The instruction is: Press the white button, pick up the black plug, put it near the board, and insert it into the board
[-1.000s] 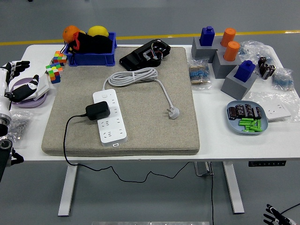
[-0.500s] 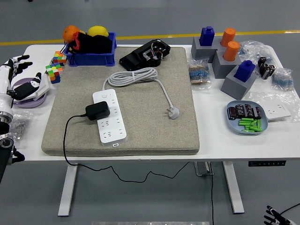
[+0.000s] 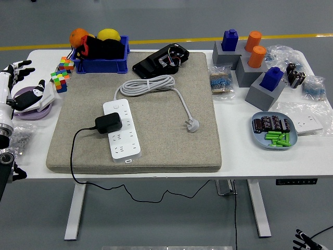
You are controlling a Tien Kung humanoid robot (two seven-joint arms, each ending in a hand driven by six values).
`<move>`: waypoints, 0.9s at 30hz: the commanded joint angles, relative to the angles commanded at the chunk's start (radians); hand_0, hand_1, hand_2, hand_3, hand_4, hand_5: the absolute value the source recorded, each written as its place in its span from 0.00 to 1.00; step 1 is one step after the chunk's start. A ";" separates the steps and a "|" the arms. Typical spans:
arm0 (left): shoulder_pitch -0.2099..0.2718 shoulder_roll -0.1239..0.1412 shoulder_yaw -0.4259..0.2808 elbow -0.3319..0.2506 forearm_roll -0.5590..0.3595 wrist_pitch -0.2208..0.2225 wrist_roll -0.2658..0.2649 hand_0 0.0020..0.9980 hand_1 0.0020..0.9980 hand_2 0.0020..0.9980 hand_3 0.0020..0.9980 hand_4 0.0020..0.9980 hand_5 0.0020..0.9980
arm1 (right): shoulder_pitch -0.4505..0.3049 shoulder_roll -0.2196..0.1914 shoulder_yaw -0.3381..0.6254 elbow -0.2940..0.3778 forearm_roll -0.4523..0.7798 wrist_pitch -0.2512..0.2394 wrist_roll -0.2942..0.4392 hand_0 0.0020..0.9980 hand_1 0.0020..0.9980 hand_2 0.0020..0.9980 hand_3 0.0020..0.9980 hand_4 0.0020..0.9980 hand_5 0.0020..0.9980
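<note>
Pressing the white button [image 3: 128, 160] looks like the step to do now. The button is a small spot at the near end of the white board [image 3: 122, 130], and the board lies on the grey mat [image 3: 136, 112]. To do it well, the hand should come in over the mat and push straight down with 1 fingertip, so the board does not slide. It should keep away from the black plug [image 3: 108, 123], which sits on the board's left side with its thin black cord [image 3: 74, 156] running off the table edge.

The left hand [image 3: 14, 83] hangs at the left edge of the table, well apart from the board. Its fingers are spread and hold nothing. Only some fingertips of the right hand [image 3: 302, 241] show, low in the corner, so I cannot tell how it is.
</note>
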 joint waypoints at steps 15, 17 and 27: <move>0.000 -0.004 -0.013 0.002 0.003 0.000 0.000 0.79 0.78 0.72 0.78 0.68 0.00 | -0.002 0.000 0.014 0.000 -0.006 0.000 0.001 0.78 0.72 0.70 0.65 0.72 0.49; -0.001 -0.005 -0.014 0.002 0.003 0.000 0.000 0.79 0.78 0.72 0.78 0.68 0.00 | -0.003 0.000 0.013 0.000 -0.006 0.001 0.001 0.78 0.72 0.70 0.65 0.72 0.49; -0.001 -0.008 -0.019 0.002 0.002 0.002 -0.003 0.79 0.78 0.71 0.78 0.68 0.00 | -0.003 0.000 0.011 0.002 -0.008 -0.003 0.004 0.78 0.72 0.69 0.65 0.72 0.49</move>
